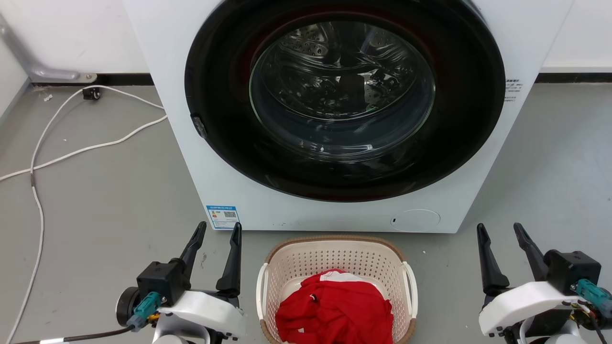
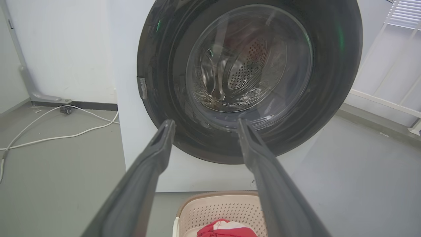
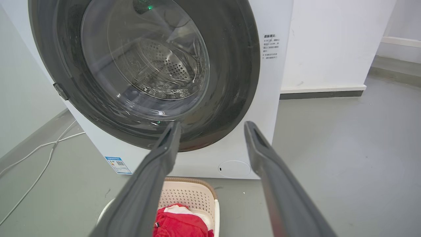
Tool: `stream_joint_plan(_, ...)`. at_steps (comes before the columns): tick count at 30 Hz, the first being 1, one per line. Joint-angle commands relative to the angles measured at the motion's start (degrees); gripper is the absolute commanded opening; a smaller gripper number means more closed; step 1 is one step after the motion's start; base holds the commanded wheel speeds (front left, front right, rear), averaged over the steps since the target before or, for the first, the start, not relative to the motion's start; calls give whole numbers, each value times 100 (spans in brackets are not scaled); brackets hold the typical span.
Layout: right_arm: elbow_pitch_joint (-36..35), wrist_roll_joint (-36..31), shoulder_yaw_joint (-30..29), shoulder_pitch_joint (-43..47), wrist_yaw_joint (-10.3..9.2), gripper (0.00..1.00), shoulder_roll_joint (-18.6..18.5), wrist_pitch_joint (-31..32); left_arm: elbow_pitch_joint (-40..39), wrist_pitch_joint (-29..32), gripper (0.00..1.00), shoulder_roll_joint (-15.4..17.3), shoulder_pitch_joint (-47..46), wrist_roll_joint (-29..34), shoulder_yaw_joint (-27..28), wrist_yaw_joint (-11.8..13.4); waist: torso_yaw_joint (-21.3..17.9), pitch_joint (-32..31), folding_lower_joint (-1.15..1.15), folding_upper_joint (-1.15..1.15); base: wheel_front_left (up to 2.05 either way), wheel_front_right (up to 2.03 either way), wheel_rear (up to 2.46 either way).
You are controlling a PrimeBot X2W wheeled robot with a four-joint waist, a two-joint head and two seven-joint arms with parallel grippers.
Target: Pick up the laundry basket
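Observation:
The laundry basket (image 1: 334, 260) is cream plastic with perforated walls, a brown woven-look rim and white side handles. It stands on the floor just in front of the washer, low in the middle of the head view. Red clothing (image 1: 337, 310) lies inside it. My left gripper (image 1: 220, 231) is open, left of the basket and apart from it. My right gripper (image 1: 501, 231) is open, well to the right of the basket. The basket (image 2: 218, 210) shows low between the fingers in the left wrist view, and the basket (image 3: 192, 197) shows low in the right wrist view.
A white front-loading washer (image 1: 201, 157) with a large dark round door (image 1: 344, 95) stands right behind the basket. White cables (image 1: 71, 153) lie on the grey floor to the left. A white wall (image 1: 71, 33) runs behind. Bare floor spreads on both sides of the basket.

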Motion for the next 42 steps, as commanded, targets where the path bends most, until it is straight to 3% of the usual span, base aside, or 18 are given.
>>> stream_joint_plan(1, -31, -126, 5, 12, 9, 100, 7, -39, -9, -57, 100, 2, -49, 137, 8, -13, 1, 5, 0, 0, 0, 0, 0)
stream_joint_plan(19, -36, -815, 24, 36, 6, 100, 12, -154, 135, -239, 100, -43, -68, 760, 13, -15, 0, 43, 0, 0, 0, 0, 0)
stream_joint_plan(42, 49, -597, -46, -15, 6, 100, 12, -173, 264, -234, 100, -63, -160, 702, 121, -9, 10, 125, 0, 0, 0, 0, 0)
